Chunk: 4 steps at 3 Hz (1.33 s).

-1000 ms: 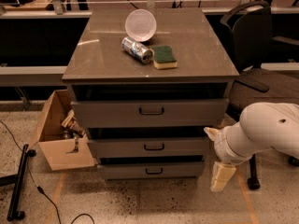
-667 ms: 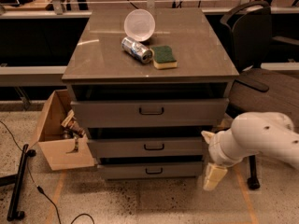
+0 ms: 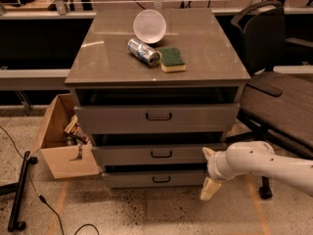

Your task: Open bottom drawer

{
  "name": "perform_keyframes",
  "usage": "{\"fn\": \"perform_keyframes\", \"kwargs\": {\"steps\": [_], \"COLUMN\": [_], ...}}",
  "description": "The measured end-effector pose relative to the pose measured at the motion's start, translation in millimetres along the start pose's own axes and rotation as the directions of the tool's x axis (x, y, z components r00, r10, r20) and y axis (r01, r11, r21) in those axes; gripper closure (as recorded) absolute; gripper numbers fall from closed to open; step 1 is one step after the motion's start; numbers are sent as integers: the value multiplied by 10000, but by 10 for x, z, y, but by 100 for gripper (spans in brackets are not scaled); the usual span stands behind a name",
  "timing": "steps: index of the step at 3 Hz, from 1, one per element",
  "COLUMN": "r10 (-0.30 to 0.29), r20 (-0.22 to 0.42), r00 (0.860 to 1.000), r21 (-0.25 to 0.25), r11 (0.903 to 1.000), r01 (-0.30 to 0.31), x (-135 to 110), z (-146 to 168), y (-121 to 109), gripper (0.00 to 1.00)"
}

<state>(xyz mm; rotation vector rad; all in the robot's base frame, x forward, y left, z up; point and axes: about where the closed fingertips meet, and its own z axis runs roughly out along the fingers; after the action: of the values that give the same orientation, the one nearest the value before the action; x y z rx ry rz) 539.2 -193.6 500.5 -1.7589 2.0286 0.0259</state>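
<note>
The bottom drawer (image 3: 156, 179) is the lowest, thinnest grey front of the cabinet, with a small black bar handle (image 3: 161, 179). It sits about flush with the fronts above. My white arm comes in from the right. My gripper (image 3: 209, 172) is at the cabinet's lower right corner, right of the bottom drawer's handle and level with the gap between the middle and bottom drawers. One cream finger (image 3: 209, 188) points down by the bottom drawer's right end, the other (image 3: 209, 152) lies against the middle drawer's right end. The fingers stand apart and hold nothing.
The middle drawer (image 3: 155, 154) and top drawer (image 3: 157, 116) sit above. On the cabinet top lie a white bowl (image 3: 149, 26), a can (image 3: 143, 52) and a green sponge (image 3: 172, 59). A cardboard box (image 3: 63, 140) stands left; a black chair (image 3: 276, 99) stands right; a black stand (image 3: 18, 192) lies on the floor.
My arm has moved left and down, bringing the gripper from right of the cabinet to its lower right corner. The drawers have not moved.
</note>
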Motion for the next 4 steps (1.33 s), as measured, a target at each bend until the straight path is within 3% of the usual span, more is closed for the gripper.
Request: {"fn": "perform_keyframes", "kwargs": {"steps": [2,3,4], "r10": [-135,-89,267], "r20": [-6,20,42], "r00": [9999,10000,9996], "r21": [-1166,-1304,-1758], "r11": [9931,9914,9841], "r01": [133,91,-256], "x": [171,188,283], "z": [965,1055,1264], "y": [175,227,342], "gripper": [0,0,0]}}
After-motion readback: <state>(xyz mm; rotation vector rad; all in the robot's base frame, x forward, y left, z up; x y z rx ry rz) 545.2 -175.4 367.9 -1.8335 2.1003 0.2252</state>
